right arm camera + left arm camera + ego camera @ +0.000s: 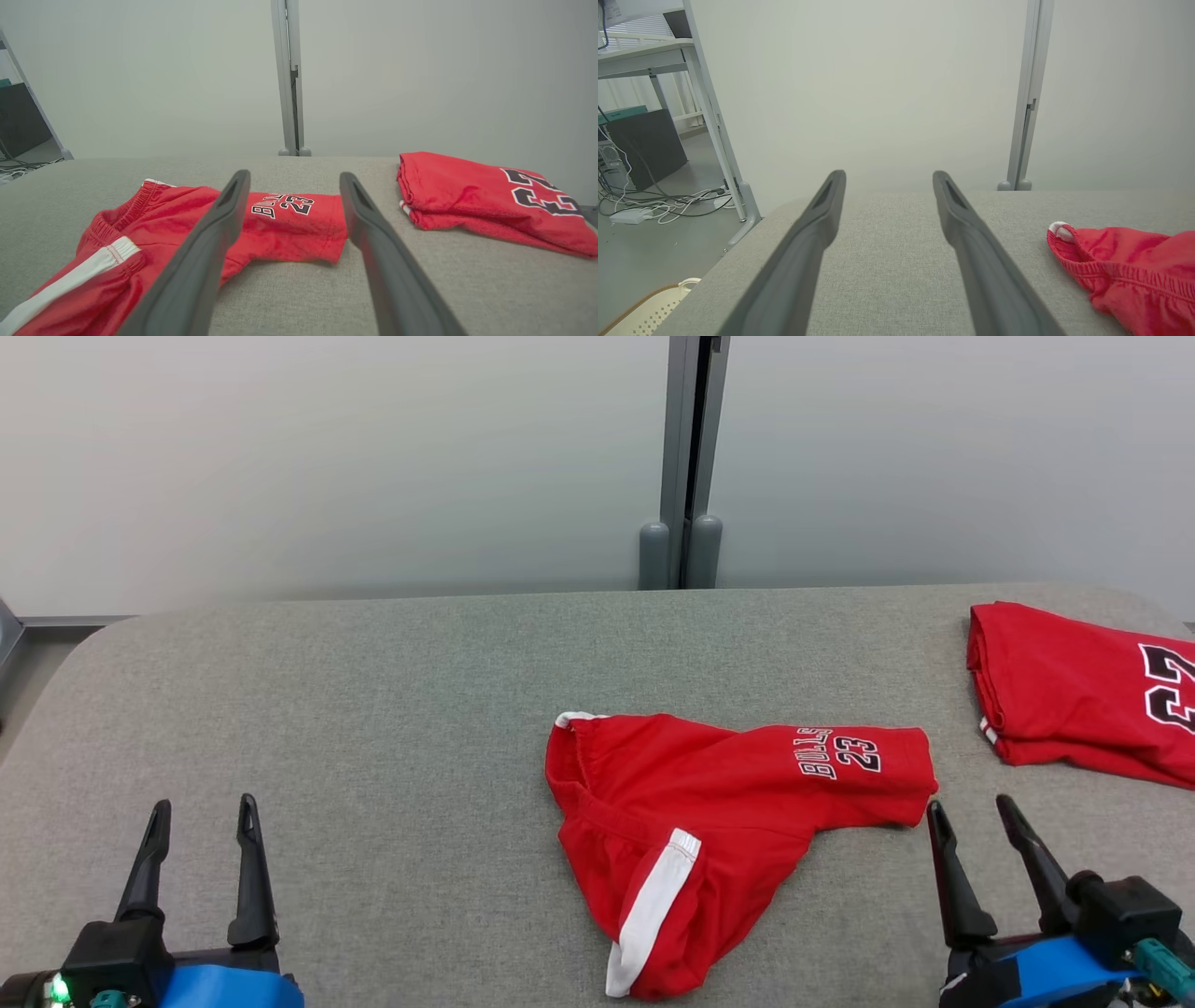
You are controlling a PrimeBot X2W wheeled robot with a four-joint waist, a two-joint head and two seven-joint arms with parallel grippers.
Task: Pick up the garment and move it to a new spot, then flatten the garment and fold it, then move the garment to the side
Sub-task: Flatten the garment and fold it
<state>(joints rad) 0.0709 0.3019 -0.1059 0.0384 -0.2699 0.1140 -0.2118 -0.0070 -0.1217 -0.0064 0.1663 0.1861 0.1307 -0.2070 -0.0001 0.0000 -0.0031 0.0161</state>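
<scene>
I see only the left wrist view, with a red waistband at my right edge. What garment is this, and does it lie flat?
Observer: It is a pair of red shorts, crumpled, with one leg folded over; a white stripe runs down the side.
Operator: Is another thing near it?
Observer: Yes, a second red garment, folded, lies to the right of the shorts, apart from them.
Operator: How do the right jaws stand?
Observer: The right jaws stand open and hold nothing, close to the printed leg of the shorts.
</scene>
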